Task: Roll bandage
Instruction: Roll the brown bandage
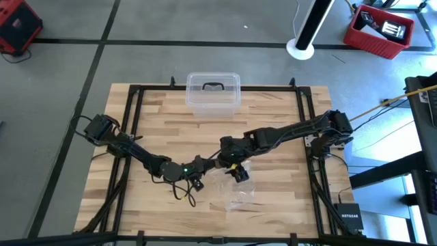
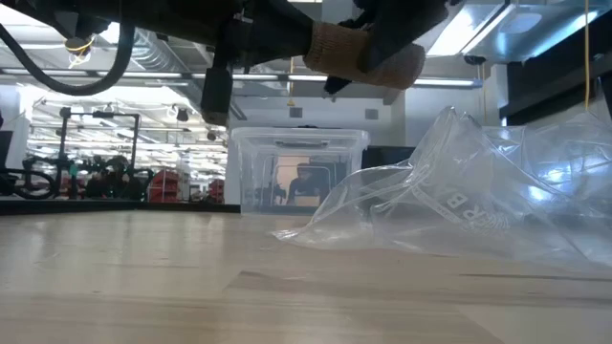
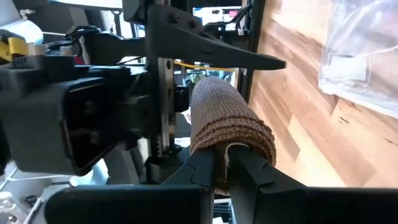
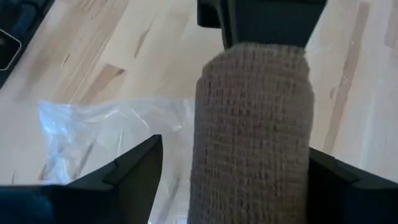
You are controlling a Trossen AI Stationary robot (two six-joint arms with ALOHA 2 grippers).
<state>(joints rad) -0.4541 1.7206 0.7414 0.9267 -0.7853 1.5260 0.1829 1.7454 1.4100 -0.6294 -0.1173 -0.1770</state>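
Note:
The bandage [image 4: 252, 137] is wound into a thick brown roll and held in the air over the middle of the table; it also shows in the low view [image 2: 363, 53]. My left gripper [image 3: 227, 168] is shut at one end of the roll. My right gripper [image 4: 236, 155] is open, one finger [image 4: 130, 165] on each side of the roll's other end, and a gap shows beside that finger. In the high view the two grippers meet at the table's middle, the left gripper [image 1: 203, 166] beside the right gripper [image 1: 235, 171]. My left gripper holds the roll by its end [image 3: 233, 142]. The two fingers [image 3: 202, 171] lie close together and reach into that end, along the roll's length; the roll hides what they pinch inside it. The roll sticks out level beyond the fingertips, clear of the table. My right gripper: I cannot tell whether its far finger [image 4: 336, 177] touches the roll.
A crinkled clear plastic bag [image 1: 235, 191] lies on the table below the grippers, toward the near edge; it also shows in the low view [image 2: 459, 205]. A clear plastic box with a dark handle [image 1: 213, 94] stands at the far edge.

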